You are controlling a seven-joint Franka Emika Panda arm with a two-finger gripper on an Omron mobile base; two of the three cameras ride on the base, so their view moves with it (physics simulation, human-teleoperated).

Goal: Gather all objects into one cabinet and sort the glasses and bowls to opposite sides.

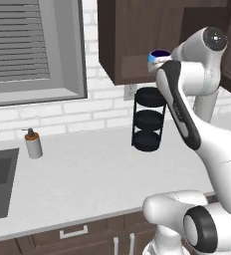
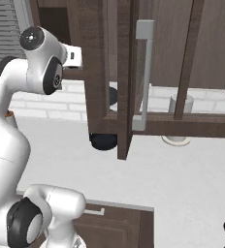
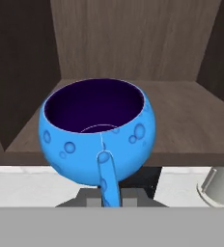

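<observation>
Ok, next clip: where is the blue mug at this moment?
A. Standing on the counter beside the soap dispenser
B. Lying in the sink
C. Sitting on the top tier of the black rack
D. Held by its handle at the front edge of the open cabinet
D: the hand view shows the blue mug gripped by its handle in the gripper, just in front of the cabinet shelf.

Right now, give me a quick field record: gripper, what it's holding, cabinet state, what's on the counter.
gripper: shut on the blue mug, by its handle
mug position: at the front edge of the cabinet shelf, upright, dark inside
cabinet: door open, shelf bare in the hand view
counter: black three-tier rack under the cabinet, soap bottle near the sink
</observation>
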